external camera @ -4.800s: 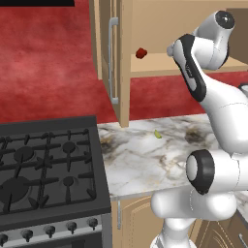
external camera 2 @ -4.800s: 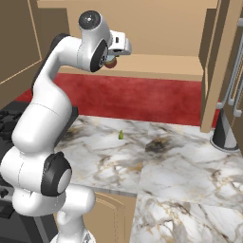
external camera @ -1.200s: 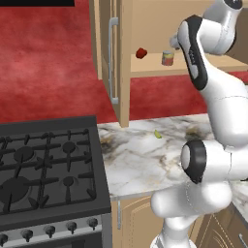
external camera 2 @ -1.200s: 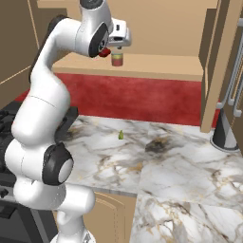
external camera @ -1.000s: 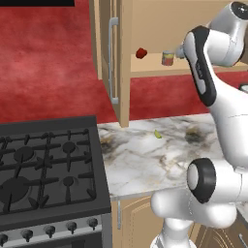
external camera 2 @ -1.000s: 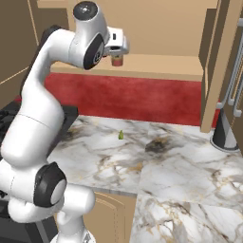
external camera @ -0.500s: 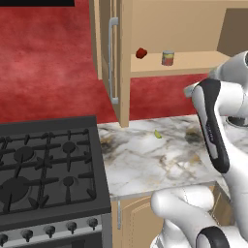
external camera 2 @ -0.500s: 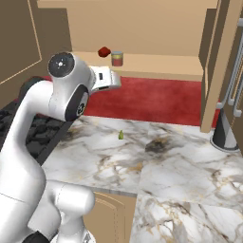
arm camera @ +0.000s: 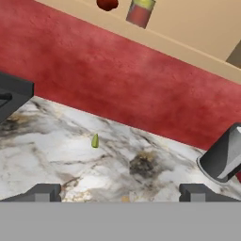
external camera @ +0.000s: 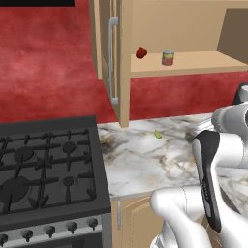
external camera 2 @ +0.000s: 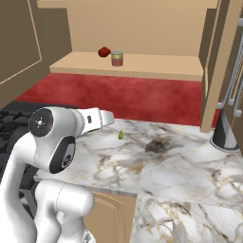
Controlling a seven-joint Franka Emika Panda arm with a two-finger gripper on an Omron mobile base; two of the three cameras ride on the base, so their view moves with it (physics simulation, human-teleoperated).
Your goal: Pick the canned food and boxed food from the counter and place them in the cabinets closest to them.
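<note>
1. Compared with the views of a second ago, the arm has been drawn down and back from the cabinet shelf [external camera 2: 142,71]; the gripper [arm camera: 121,193], then raised beside the canned food [external camera 2: 116,59], is now held low over the counter [external camera 2: 190,166].
2. The canned food, close against the gripper just over a second ago, is now left standing upright on the shelf, well apart from the gripper.
3. The gripper's two finger tips are seen spread wide in the hand view, with nothing between them.
4. Just beside the canned food, on the side towards the stove [external camera: 46,169], a small dark red object [external camera 2: 104,51] is seen on the same shelf; what it is cannot be told. It is not touching the can.
5. Nothing else is seen on the shelf of the open cabinets [external camera: 193,29]; the shelf edge runs above the red wall [external camera 2: 118,95].
6. A cabinet door [external camera: 112,58] with a long grey bar handle [external camera: 113,60] is seen standing open, on the stove side of the canned food.
7. On the counter below the shelf, a tiny yellow-green scrap [external camera 2: 121,135] lies on the marble, with a dark smudge [external camera 2: 159,146] near it, on the side away from the stove.
8. A grey cylindrical object [arm camera: 221,157] stands at the far end of the counter from the stove, by the red wall.
9. The boxed food cannot be made out as a carton.
</note>
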